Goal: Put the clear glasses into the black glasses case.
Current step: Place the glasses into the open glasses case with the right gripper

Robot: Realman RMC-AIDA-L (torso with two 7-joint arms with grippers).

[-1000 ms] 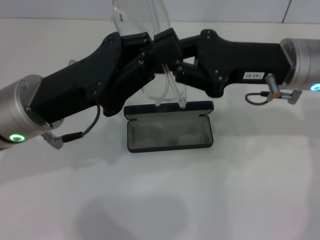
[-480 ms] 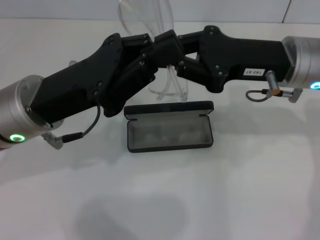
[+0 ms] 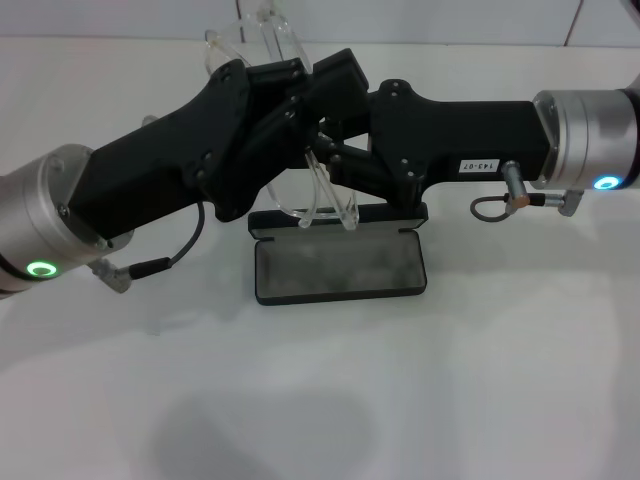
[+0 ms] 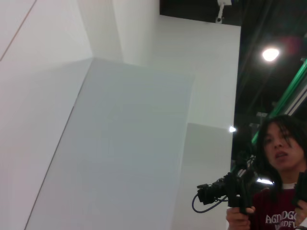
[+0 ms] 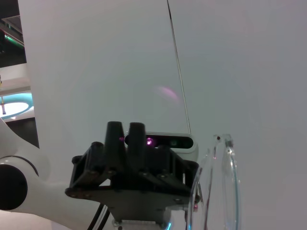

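The clear glasses point(image 3: 252, 42) hang in the air above the black glasses case point(image 3: 340, 270), lens up and tilted left, their long clear arms reaching down to just over the case's raised lid. My right gripper point(image 3: 332, 85) comes in from the right and is shut on the clear glasses point(image 5: 231, 182). My left gripper point(image 3: 284, 88) reaches up from the lower left and meets it beside the lens. In the right wrist view the left gripper point(image 5: 125, 132) has its two fingers together, with the glasses off to one side of it. The case lies open, grey lining up.
The case rests on a white table point(image 3: 330, 400), with a white wall behind. Both black forearms cross over the table's far half, above the case. The left wrist view shows only white walls and a person point(image 4: 280, 182) holding a camera.
My right arm has moved left and turned. The glasses have tipped with it, lens swinging left and arms dropping nearer the case. My left arm has stayed at the same height.
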